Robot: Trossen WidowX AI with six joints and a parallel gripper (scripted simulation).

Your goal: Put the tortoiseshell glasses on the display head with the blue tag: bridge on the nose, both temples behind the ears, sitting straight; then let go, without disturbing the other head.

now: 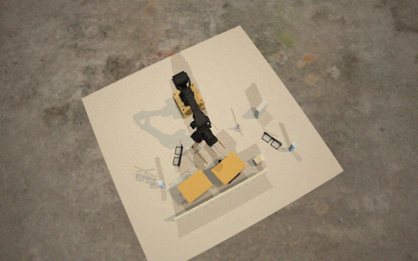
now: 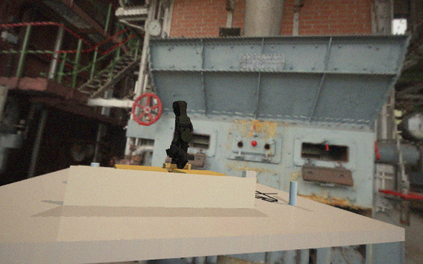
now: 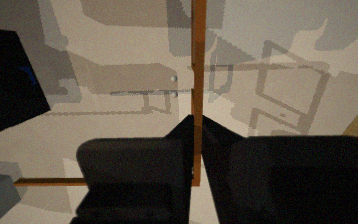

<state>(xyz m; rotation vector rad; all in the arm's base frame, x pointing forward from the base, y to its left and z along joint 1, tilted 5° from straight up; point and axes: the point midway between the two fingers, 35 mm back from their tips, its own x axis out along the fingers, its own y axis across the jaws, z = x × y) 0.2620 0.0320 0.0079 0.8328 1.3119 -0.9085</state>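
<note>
Clasping the tortoiseshell glasses (image 1: 199,155) (image 3: 198,50) in narrowed jaws, the gripper (image 1: 205,138) (image 2: 179,164) (image 3: 195,120) holds their long temples pointing toward the yellow panels (image 1: 195,185) (image 2: 138,168).

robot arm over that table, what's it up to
The arm holds the tortoiseshell glasses in its closed fingers. In the top view they hang on the arm's side of two orange-yellow panels. They are not on a display head yet; which head carries the blue tag I cannot tell for sure. Two black-framed pairs lie apart on the table, one on each side.
</note>
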